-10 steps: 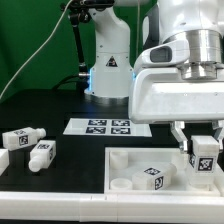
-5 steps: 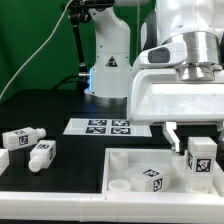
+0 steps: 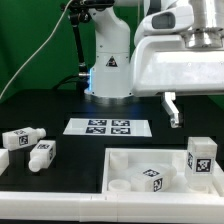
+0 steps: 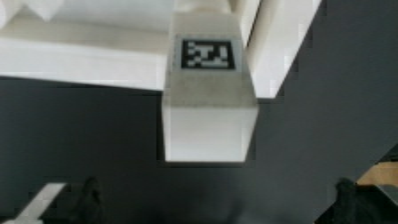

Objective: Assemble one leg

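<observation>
A white leg (image 3: 200, 155) with a square tag stands upright at the right corner of the large white tray-like piece (image 3: 128, 154). My gripper (image 3: 197, 108) is open and empty, well above that leg, with one finger (image 3: 172, 108) in sight. In the wrist view the same leg (image 4: 210, 105) lies straight below the open gripper (image 4: 214, 205), apart from both fingertips (image 4: 63, 205). The tray-like piece shows behind it (image 4: 89, 45). A tagged part (image 3: 152, 178) sits inside the tray-like piece.
Two more white legs (image 3: 20, 137) (image 3: 40, 153) lie on the black table at the exterior view's left. The marker board (image 3: 108, 126) lies flat behind the tray-like piece. The robot base (image 3: 108, 70) stands at the back.
The gripper opened, let go of the leg and rose straight up. The leg stayed upright on the tray-like piece.
</observation>
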Available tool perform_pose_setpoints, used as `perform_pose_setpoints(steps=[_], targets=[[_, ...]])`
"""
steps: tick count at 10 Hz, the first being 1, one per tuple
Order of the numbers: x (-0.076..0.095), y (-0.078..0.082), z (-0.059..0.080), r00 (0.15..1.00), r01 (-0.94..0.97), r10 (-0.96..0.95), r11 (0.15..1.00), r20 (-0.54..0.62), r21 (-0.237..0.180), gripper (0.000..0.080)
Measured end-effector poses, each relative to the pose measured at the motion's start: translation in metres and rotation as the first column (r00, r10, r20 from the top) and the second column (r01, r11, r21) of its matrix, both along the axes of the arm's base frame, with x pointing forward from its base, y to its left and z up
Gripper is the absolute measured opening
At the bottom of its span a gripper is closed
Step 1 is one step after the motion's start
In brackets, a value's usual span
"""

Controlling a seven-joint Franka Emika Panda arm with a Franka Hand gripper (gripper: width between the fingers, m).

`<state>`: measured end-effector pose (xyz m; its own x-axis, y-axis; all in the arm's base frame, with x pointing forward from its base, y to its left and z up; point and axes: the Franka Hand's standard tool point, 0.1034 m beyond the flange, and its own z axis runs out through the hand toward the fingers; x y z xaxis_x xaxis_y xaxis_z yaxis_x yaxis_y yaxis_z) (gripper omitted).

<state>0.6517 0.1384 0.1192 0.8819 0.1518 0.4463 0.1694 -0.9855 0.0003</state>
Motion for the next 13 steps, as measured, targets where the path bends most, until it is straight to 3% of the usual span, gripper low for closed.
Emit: perform_pose_setpoints(steps=[2, 3, 5, 9, 13], targets=[[0.0, 0.001, 0.0, 0.988, -0.002, 0.0, 1.0, -0.157, -0.012, 0.0648], [-0.001, -0.006, -0.007, 0.973, 0.021, -0.026, 1.0, -0.228, -0.022, 0.0648], [0.001, -0.015, -0.006, 0.919, 0.081, -0.093, 0.996, -0.384, -0.047, 0.0648], [0.003, -0.014, -0.007, 0.906, 0.085, -0.099, 0.995, -0.411, -0.052, 0.0648], [0.002, -0.007, -0.02, 0.902, 0.087, -0.101, 0.995, -0.419, -0.052, 0.0648]])
